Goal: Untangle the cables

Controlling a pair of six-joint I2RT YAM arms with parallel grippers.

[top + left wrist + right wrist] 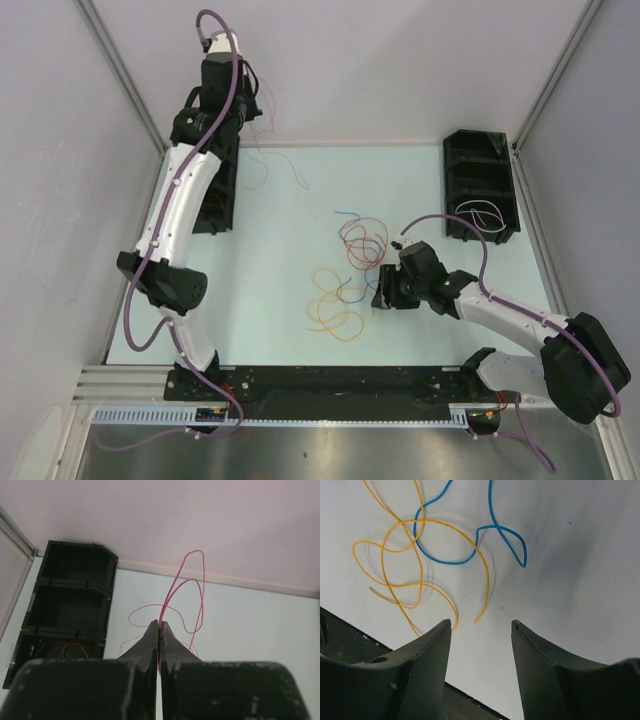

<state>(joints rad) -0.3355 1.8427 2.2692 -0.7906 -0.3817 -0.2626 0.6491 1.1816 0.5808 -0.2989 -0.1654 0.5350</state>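
My left gripper (159,624) is shut on a thin red cable (189,587), held high near the back left bin; the cable hangs in loops, faintly seen in the top view (285,165). My right gripper (481,624) is open and empty, low over the table in the top view (385,290). Just ahead of it lie an orange cable (402,562) and a blue cable (492,527), crossing each other. The top view shows the orange loops (333,300) and a tangle of red and blue cables (362,242) at mid-table.
A black three-part bin (65,605) stands at the back left, with an orange wire in its near compartment. Another black bin (480,185) at the back right holds a white cable (482,215). A black rail (330,380) runs along the near edge.
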